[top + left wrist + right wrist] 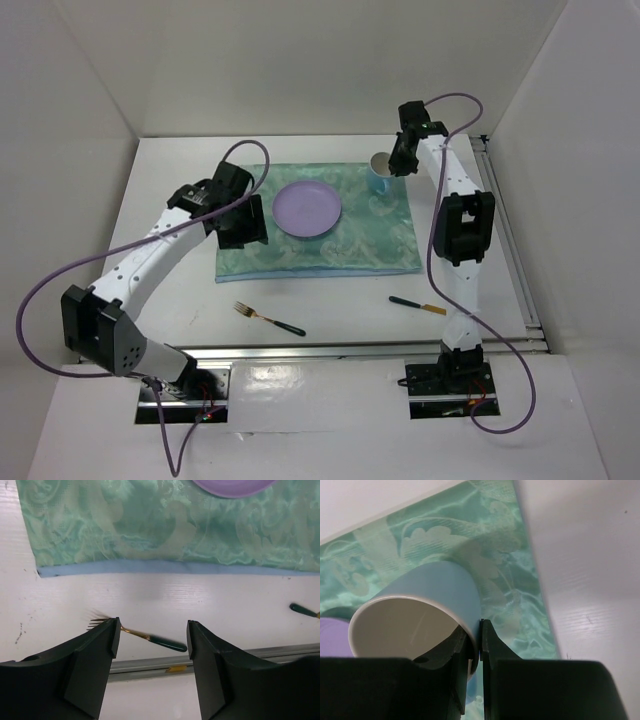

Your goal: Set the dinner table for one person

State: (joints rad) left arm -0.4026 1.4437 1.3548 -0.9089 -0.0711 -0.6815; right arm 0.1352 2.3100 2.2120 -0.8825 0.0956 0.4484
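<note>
On the white dinner table lies a teal patterned cloth with a purple plate near its middle. At the cloth's far right corner my right gripper is shut on the rim of a light blue cup; in the right wrist view one finger sits inside the cup and the other outside, at the gripper. My left gripper hovers open over the cloth's left edge, empty. A green-handled fork lies front left, a matching knife front right.
An aluminium rail runs along the table's near edge, another along the right side. White walls enclose the table at the back and both sides. The knife's handle end shows at the right of the left wrist view.
</note>
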